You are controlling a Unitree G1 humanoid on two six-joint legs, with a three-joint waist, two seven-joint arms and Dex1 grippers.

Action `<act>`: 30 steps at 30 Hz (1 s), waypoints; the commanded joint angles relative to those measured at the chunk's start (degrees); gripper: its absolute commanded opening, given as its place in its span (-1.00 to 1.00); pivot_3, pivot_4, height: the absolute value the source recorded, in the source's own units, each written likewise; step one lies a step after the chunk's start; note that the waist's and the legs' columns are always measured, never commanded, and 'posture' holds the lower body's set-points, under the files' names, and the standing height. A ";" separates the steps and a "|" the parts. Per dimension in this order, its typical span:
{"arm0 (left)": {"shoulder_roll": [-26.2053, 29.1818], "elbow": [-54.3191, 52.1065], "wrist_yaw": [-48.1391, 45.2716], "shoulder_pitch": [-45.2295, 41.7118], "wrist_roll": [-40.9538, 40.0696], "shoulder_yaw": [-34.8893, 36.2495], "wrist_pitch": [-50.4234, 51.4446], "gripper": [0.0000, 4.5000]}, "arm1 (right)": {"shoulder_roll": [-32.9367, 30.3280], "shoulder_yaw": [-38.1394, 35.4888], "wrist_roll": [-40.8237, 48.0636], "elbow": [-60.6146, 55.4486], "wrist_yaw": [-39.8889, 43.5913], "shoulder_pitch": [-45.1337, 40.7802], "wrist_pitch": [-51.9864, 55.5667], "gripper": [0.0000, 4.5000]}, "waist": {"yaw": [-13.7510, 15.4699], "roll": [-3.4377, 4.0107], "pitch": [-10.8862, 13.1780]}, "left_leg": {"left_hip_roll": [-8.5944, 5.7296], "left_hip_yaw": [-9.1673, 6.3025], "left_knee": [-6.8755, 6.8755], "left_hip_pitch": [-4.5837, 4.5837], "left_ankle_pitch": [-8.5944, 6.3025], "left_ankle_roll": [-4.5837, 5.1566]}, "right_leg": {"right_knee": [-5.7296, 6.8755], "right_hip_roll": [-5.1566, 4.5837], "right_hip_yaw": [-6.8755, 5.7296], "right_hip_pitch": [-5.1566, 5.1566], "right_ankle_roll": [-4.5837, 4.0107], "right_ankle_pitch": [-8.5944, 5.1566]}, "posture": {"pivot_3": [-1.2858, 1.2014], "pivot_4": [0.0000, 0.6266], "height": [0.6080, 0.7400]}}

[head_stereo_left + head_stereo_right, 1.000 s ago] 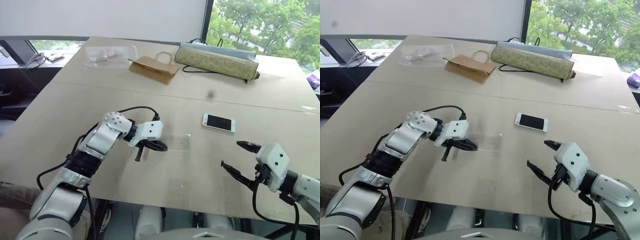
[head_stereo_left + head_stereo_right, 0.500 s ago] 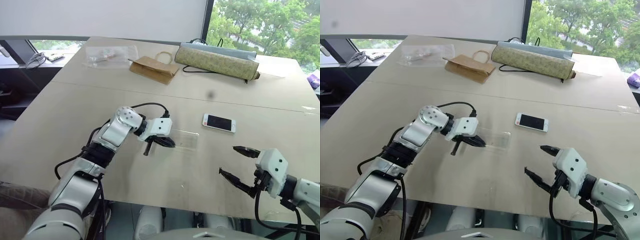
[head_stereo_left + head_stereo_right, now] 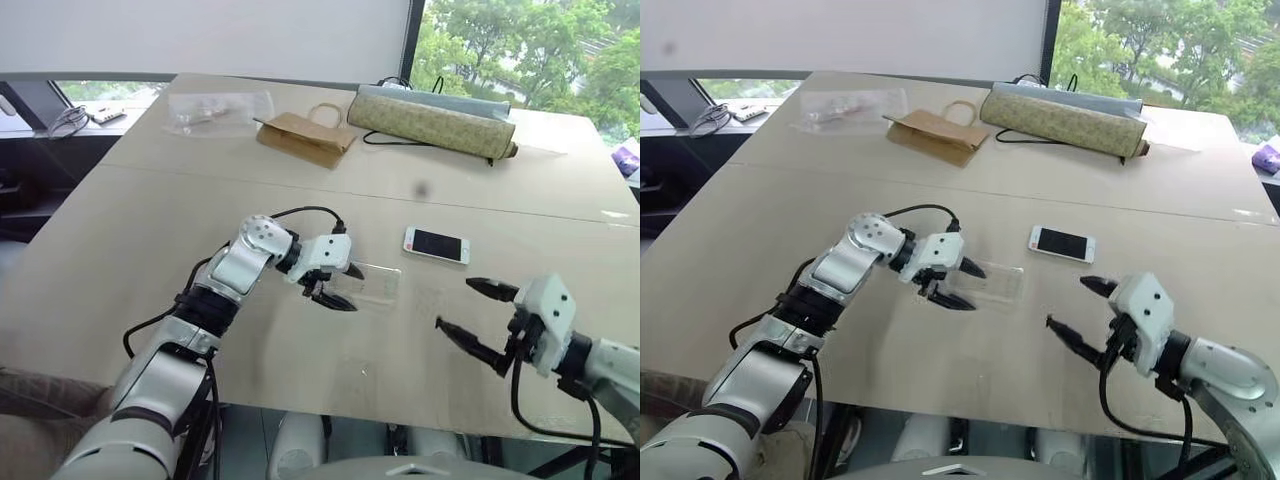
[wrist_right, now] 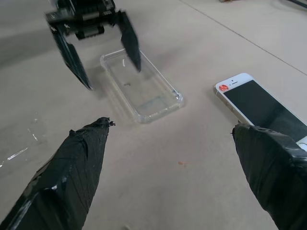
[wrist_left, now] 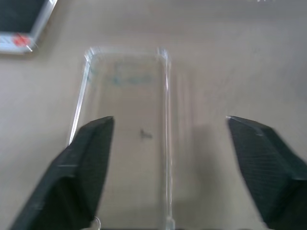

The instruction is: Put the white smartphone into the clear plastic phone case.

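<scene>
Two black-fingered grippers hover over a beige table (image 3: 150,220) in the head view. The left gripper (image 3: 340,286) is spread open at the end of the clear plastic phone case (image 3: 372,284), which lies flat. The white smartphone (image 3: 437,245) lies near, screen up. In the left wrist view, its fingers (image 5: 81,177) straddle the case, not touching. In the right wrist view, the right gripper (image 4: 177,177) gapes open, empty, the phone just beyond one fingertip.

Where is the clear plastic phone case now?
The clear plastic phone case lies flat on the table, just in front of the open left gripper, left of the white smartphone.
</scene>
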 commanded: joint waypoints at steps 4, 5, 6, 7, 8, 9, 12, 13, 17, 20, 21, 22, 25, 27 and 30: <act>4.60 -22.40 6.95 9.63 -13.21 12.43 18.17 0.92 | -5.71 5.66 -2.73 7.98 0.45 -15.16 4.35 1.00 | -1.13 0.06 0.05 | -0.04 -0.09 0.00 0.07 0.00 0.00 | 0.01 0.01 0.21 -0.01 0.02 0.01 | 0.03 -0.52 1.00; 4.73 -24.99 9.08 11.43 -14.67 14.18 20.67 0.92 | -5.64 6.92 -3.07 10.02 0.07 -18.42 5.48 1.00 | -1.13 0.08 0.07 | -0.03 -0.09 0.02 0.09 0.00 0.00 | 0.00 0.02 0.22 -0.01 0.02 0.01 | 0.03 -0.52 1.00; 3.90 -27.37 11.44 13.83 -16.85 16.84 21.68 0.92 | -5.57 8.76 -3.94 12.61 -0.03 -22.32 6.42 1.00 | -1.06 0.08 0.06 | -0.03 -0.11 0.01 0.09 0.00 0.00 | 0.01 0.02 0.19 -0.01 0.02 0.01 | 0.03 -0.52 1.00; 2.67 -29.29 13.29 16.29 -19.99 19.81 22.49 0.92 | -5.55 10.87 -5.24 15.37 0.27 -25.95 6.91 1.00 | -1.07 0.10 0.07 | -0.03 -0.15 0.00 0.09 0.00 0.00 | 0.02 0.03 0.17 -0.01 0.02 0.01 | 0.03 -0.52 1.00; 2.93 -31.34 14.70 19.04 -20.65 21.76 22.09 0.92 | -5.76 13.57 -7.02 18.64 1.06 -29.73 7.19 1.00 | -1.33 0.11 0.08 | -0.03 -0.13 0.00 0.10 0.00 0.00 | 0.03 0.03 0.19 -0.01 0.02 0.01 | 0.03 -0.52 1.00; 3.07 -33.20 16.27 21.93 -21.62 24.18 21.99 0.92 | -6.45 17.28 -9.63 22.39 3.45 -33.66 5.79 1.00 | -1.33 0.11 0.09 | -0.03 -0.10 0.00 0.11 0.01 -0.01 | 0.03 0.02 0.22 -0.02 0.01 0.01 | 0.03 -0.52 1.00; 3.57 -36.65 19.64 27.46 -26.64 30.55 24.60 0.92 | -6.38 24.93 -15.43 32.83 8.77 -42.54 1.92 1.00 | -1.32 0.12 0.09 | -0.04 -0.08 -0.03 0.10 0.06 -0.11 | -0.01 0.03 0.21 -0.03 0.01 0.01 | 0.03 -0.52 1.00; 3.36 -37.63 21.27 28.67 -29.00 32.57 26.55 0.92 | -5.71 26.64 -17.26 36.68 9.98 -44.96 0.10 1.00 | -1.29 0.12 0.11 | -0.03 -0.08 -0.05 0.08 0.11 -0.19 | -0.02 0.03 0.19 -0.04 0.01 0.01 | 0.03 -0.52 1.00; 4.16 -40.88 23.80 35.10 -32.17 36.69 27.18 0.92 | -3.09 31.40 -22.59 49.87 14.69 -51.83 -6.17 1.00 | -0.96 0.17 0.14 | -0.04 -0.09 -0.06 0.04 0.13 -0.23 | -0.08 -0.01 0.15 -0.04 0.00 0.01 | 0.03 -0.52 1.00; 4.54 -42.65 24.97 39.77 -32.02 38.45 24.79 0.92 | -0.59 33.68 -26.12 59.59 17.19 -56.50 -9.30 1.00 | -1.10 0.20 0.16 | -0.06 0.03 -0.06 0.06 0.11 -0.21 | -0.11 -0.03 0.22 -0.04 0.01 0.01 | 0.03 -0.52 1.00; 4.69 -43.57 25.08 41.00 -32.86 39.25 24.52 0.92 | 0.00 34.50 -27.21 62.83 18.68 -57.99 -10.27 1.00 | -0.92 0.22 0.18 | -0.06 0.02 -0.06 0.05 0.11 -0.21 | -0.10 -0.03 0.20 -0.05 0.00 0.02 | 0.03 -0.52 1.00; 4.60 -44.41 25.50 41.75 -33.77 40.00 24.42 0.92 | 0.44 35.11 -28.06 65.66 20.29 -59.30 -10.81 1.00 | -0.88 0.23 0.18 | -0.05 0.04 -0.06 0.04 0.11 -0.22 | -0.09 -0.02 0.14 -0.05 0.00 0.01 | 0.03 -0.52 1.00; 5.01 -45.94 25.80 43.86 -35.55 41.80 23.56 0.92 | 2.14 36.52 -30.61 74.98 24.12 -63.58 -13.02 1.00 | -1.03 0.33 0.24 | -0.04 0.03 -0.06 0.07 0.12 -0.22 | -0.07 -0.02 0.16 -0.04 -0.01 0.02 | 0.03 -0.52 1.00; 5.60 -46.28 25.44 45.17 -35.40 42.14 22.24 0.92 | 3.71 36.69 -31.99 81.62 25.62 -66.58 -15.02 1.00 | -1.30 0.34 0.24 | -0.04 0.04 -0.06 0.10 0.12 -0.22 | -0.06 -0.03 0.17 -0.03 -0.01 0.02 | 0.03 -0.52 1.00; 6.23 -46.49 25.62 46.44 -35.10 42.00 20.71 0.92 | 5.84 37.14 -33.70 90.30 29.32 -70.26 -16.20 1.00 | -1.52 0.35 0.25 | -0.05 0.08 -0.06 0.12 0.12 -0.22 | -0.07 -0.02 0.19 -0.02 -0.02 0.03 | 0.03 -0.52 1.00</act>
